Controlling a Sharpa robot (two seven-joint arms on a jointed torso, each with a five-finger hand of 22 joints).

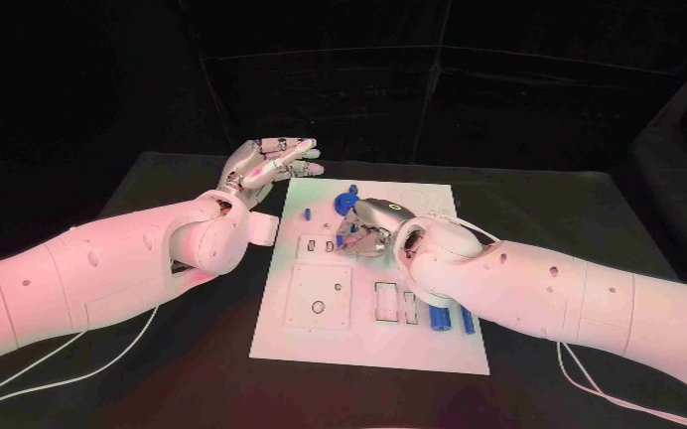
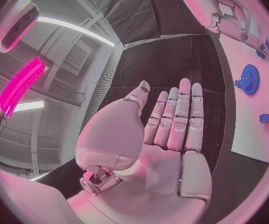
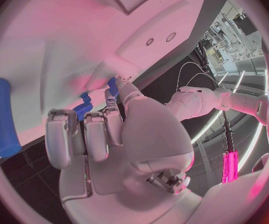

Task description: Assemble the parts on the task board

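1. Left hand (image 1: 272,164): raised off the board's far-left corner, fingers straight and together, palm flat, holding nothing, touching nothing. Left wrist view agrees: empty palm (image 2: 172,134).
2. Board (image 1: 323,325): white plate mid-tabletop (image 1: 172,369). Near-left part has a raised square block (image 1: 317,297) and slots beside it.
3. Small blue peg (image 1: 305,214) stands on the board near its left edge, apart from both hands.
4. Blue gear (image 1: 348,198) sits on the far part of the board, just beyond the right hand; also seen in the left wrist view (image 2: 250,78).
5. Right hand (image 1: 369,225): down over the board's middle, fingers curled toward the surface next to a blue toothed part (image 3: 82,107). Can't tell whether it pinches that part or only touches it.
6. Blue rods (image 1: 456,322) lie near the board's right edge, under the right forearm; one shows in the right wrist view (image 3: 2,117).
7. Step, my read: right hand is seating or picking a small part mid-board.
8. To do it well: keep the part square to its hole, press straight down and keep the forearm off the rods.
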